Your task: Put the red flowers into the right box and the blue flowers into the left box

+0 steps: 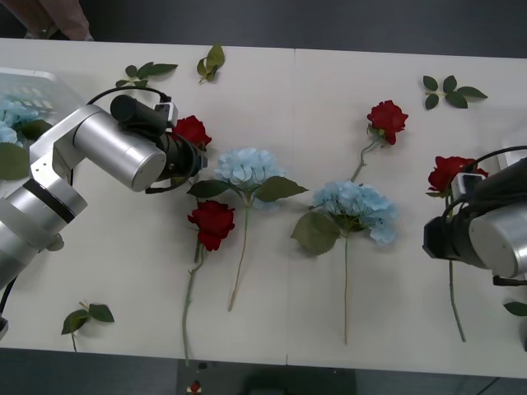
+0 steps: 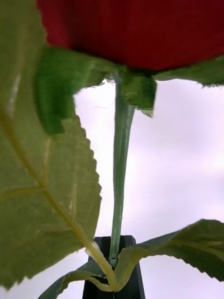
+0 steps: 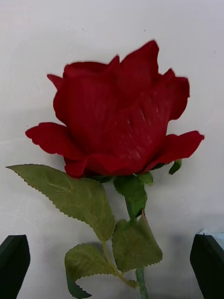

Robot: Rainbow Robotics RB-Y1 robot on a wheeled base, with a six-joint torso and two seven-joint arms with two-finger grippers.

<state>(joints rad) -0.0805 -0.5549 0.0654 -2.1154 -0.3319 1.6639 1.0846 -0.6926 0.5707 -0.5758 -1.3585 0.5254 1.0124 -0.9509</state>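
Now a rose stem [image 2: 119,187] is pinched by the right gripper [image 2: 113,268]; slippage is risked. The left gripper [image 3: 112,268], spread wide, is poised over another rose [image 3: 119,117].

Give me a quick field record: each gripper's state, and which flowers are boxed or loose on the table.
left gripper: open, fingers either side of the leftmost red rose, not closed on it
right gripper: shut on the stem of the rightmost red rose
left box: far left of the table, blue flowers inside
loose hydrangeas: two mid-table, one left of the other
other red roses: two lying loose
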